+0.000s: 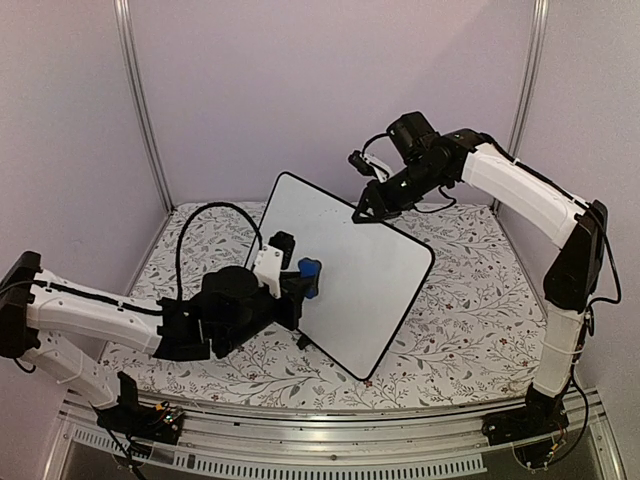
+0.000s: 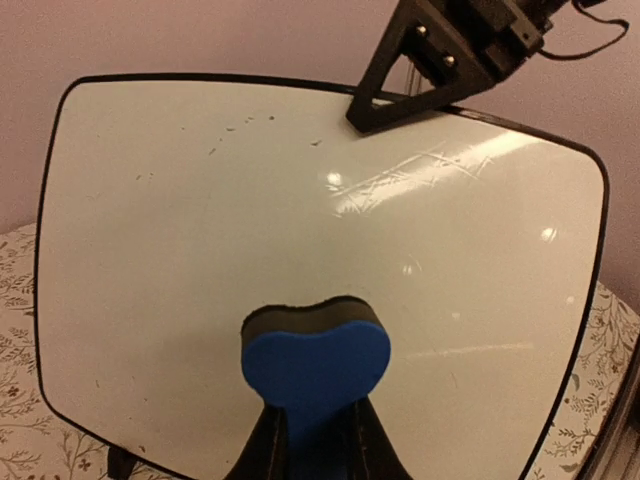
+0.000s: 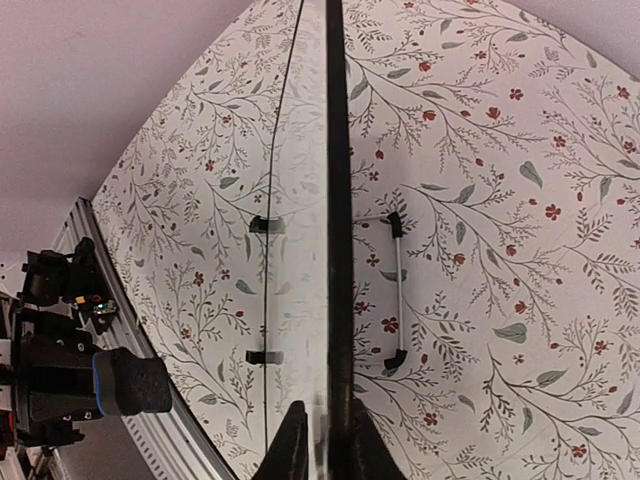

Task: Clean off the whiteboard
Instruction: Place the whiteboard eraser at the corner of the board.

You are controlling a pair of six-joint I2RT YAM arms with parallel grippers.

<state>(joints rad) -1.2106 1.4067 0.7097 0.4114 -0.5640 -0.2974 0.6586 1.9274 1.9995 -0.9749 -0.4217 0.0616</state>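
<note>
The whiteboard (image 1: pixel 350 275) stands upright on the table, white with a thin black frame; only faint grey specks show near its top in the left wrist view (image 2: pixel 240 125). My left gripper (image 1: pixel 298 278) is shut on a blue eraser (image 1: pixel 310 276) with a black felt pad, held against or just off the board's lower middle (image 2: pixel 315 360). My right gripper (image 1: pixel 362 214) is opening around the board's top edge, seen edge-on in the right wrist view (image 3: pixel 337 200).
The table (image 1: pixel 470 300) has a floral cloth. The board's wire stand (image 3: pixel 396 290) rests behind it. A metal rail (image 1: pixel 330 425) runs along the near edge. Lilac walls enclose the back and sides.
</note>
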